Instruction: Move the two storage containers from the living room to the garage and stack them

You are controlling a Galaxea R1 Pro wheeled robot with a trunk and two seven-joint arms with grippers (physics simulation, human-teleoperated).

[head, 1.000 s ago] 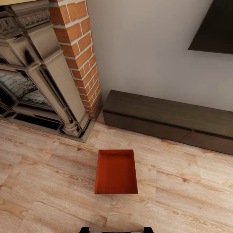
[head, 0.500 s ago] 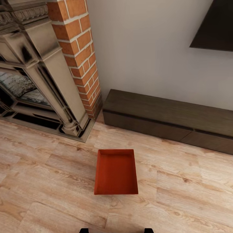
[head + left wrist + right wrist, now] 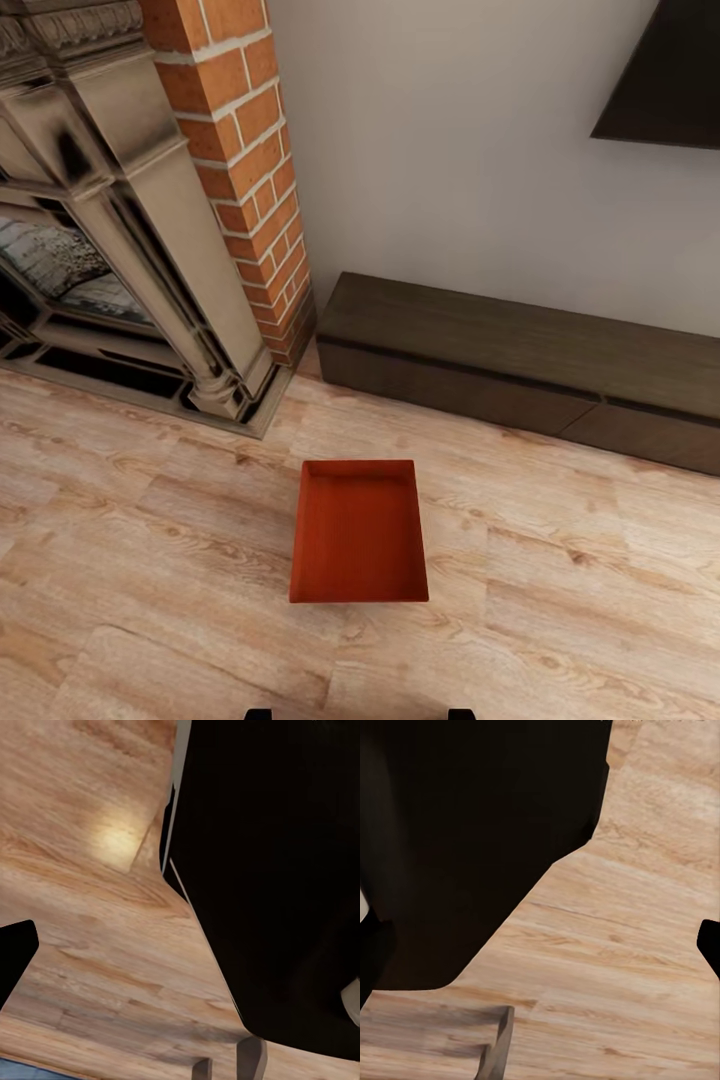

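Note:
One red-orange storage container lies on the light wood planks of the living room, straight ahead of me in the head view, open side up and with nothing in it. In the left wrist view my left gripper hangs beside my dark body, one black fingertip far out at the picture's edge. My right gripper hangs over bare planks, its black fingertips wide apart and holding nothing. Both grippers are well away from the container.
A brick column and an ornate fireplace stand at the back left. A low dark cabinet runs along the white wall behind the container, under a dark wall panel. Wood floor lies on either side of the container.
The whole head view has shifted slightly, so the camera moved. The container lies where it was, and nothing was taken hold of.

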